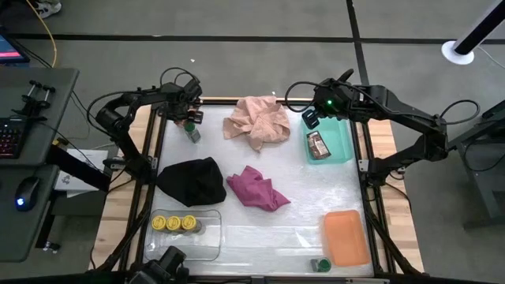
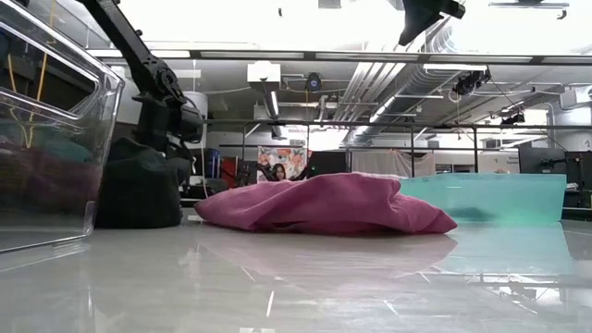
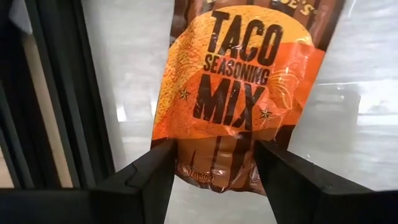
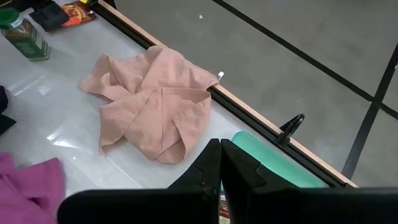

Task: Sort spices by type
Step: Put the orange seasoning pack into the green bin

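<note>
1. Looking down from the high view, I have the left gripper at about 10 o'clock on the table, near the far left corner.
2. My left wrist view shows its fingers closing on the lower edge of the orange-red taco seasoning packet.
3. A green-lidded jar stands just beside that gripper, toward 6 o'clock from it.
4. The right gripper hovers at about 1 o'clock, over the far end of the teal tray, with its fingers pressed together and holding nothing.
5. The dark brown packet lies inside the teal tray.
6. Three yellow-lidded jars sit in a row in the clear tray at 7 o'clock.
7. The second green-lidded jar lies at 5 o'clock, just beside the orange tray.
8. The pink cloth lies at 12 o'clock, the magenta cloth near centre, and the black cloth toward 9 o'clock.
</note>
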